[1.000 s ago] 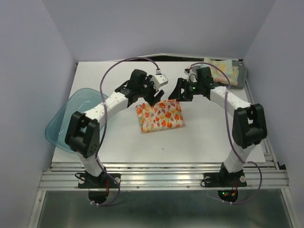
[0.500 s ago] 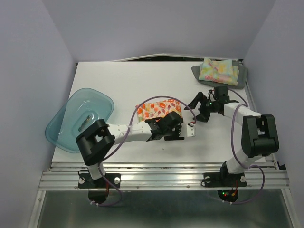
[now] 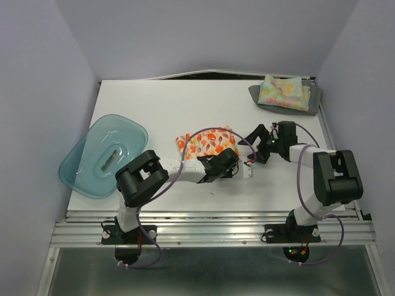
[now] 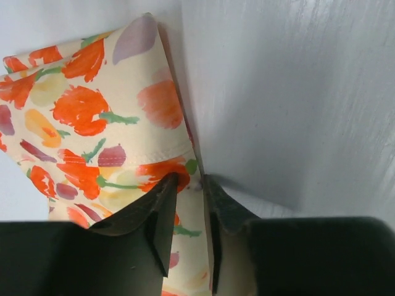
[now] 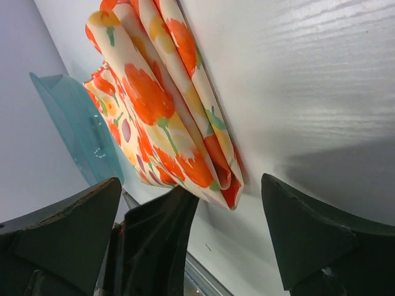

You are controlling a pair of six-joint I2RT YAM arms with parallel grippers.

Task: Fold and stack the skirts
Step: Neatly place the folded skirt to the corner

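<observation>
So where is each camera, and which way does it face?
Top external: fixed above and behind, looking down on the table; left arm and right arm show.
Left wrist: behind the left gripper, looking down at the orange-flowered skirt pinched between its fingers.
Right wrist: behind the open right gripper, facing the skirt's folded side.
Shared: all see that skirt.

White table (image 3: 185, 105), pale lilac walls (image 3: 37, 74)

Folded skirt (image 3: 207, 140) lies mid-table (image 3: 154, 105), left gripper (image 4: 188, 185) pinching its near edge, right gripper (image 3: 253, 147) just to its right. Basin (image 3: 92, 154) sits at the left edge; a second skirt (image 3: 284, 91) rests on a grey tray (image 3: 313, 103) in the far right corner.
</observation>
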